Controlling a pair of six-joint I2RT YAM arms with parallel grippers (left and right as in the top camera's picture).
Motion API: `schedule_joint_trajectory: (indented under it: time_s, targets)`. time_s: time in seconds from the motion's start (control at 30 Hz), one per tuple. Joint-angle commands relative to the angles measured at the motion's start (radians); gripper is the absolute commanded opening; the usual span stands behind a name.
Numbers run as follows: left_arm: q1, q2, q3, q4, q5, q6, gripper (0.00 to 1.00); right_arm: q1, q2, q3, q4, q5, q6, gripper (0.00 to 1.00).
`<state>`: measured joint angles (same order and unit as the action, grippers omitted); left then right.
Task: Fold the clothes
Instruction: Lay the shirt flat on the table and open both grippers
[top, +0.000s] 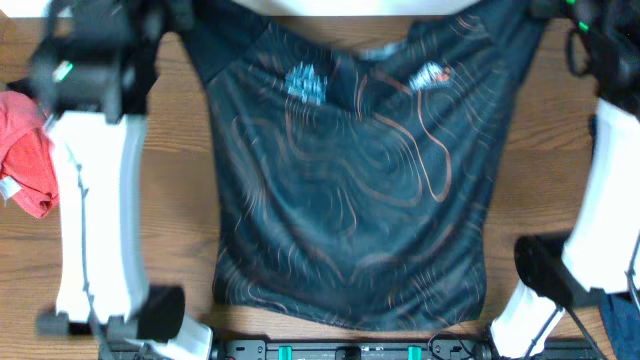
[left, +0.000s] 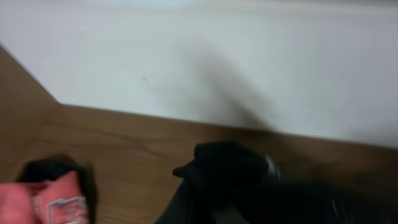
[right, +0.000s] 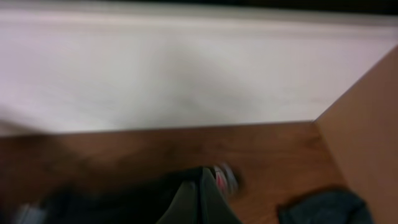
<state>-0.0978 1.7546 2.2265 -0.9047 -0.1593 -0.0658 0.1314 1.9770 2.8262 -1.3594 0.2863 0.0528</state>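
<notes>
Wood-grain surface (top: 170, 200) is filling the overhead view, and a white wall (left: 186, 50) is rising along its far edge. A black jersey (top: 350, 200) with thin orange contour lines is hanging spread from both claws over the middle of the surface. Its hem is sitting close to the near edge, and its upper part is reaching the far edge, where the cloth is drawing out toward both far corners. 2 pale logos are showing on its chest, creased by folds.

The left arm (top: 95, 220) is stretching from its base at the near edge straight along the jersey's left side, with its dark wrist bending inward near the far left corner. The left claw (left: 231, 208) is sitting high over the wood and pointing at the wall, its jaws pinching narrow on a bunched lump of the jersey. The right arm (top: 610, 200) is mirroring that pose along the right edge, leaning outward and then turning in near the far right corner. The right claw (right: 200, 198) is holding its jaws tight together, with black jersey cloth gathering at its fingertips high above the wood.

A red garment (top: 30, 150) is lying crumpled by the left edge, apart from the jersey. A dark blue-grey garment (right: 326, 211) is lying by the right edge, near the right claw.
</notes>
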Motion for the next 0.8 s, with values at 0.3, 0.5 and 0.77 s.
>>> schedule_joint_trajectory:
  time_s: [0.3, 0.5, 0.77]
  targets:
    - [0.008, 0.306, 0.001, 0.071, 0.048, -0.022, 0.06, -0.063, 0.236, 0.006, -0.002, -0.105, 0.029, 0.01]
    - [0.008, 0.359, 0.001, 0.085, 0.048, -0.038, 0.98, -0.063, 0.333, 0.005, -0.005, -0.127, 0.029, 0.99]
    - [0.008, 0.36, 0.001, 0.042, 0.097, -0.045, 0.98, -0.058, 0.351, 0.006, -0.01, -0.152, 0.051, 0.99]
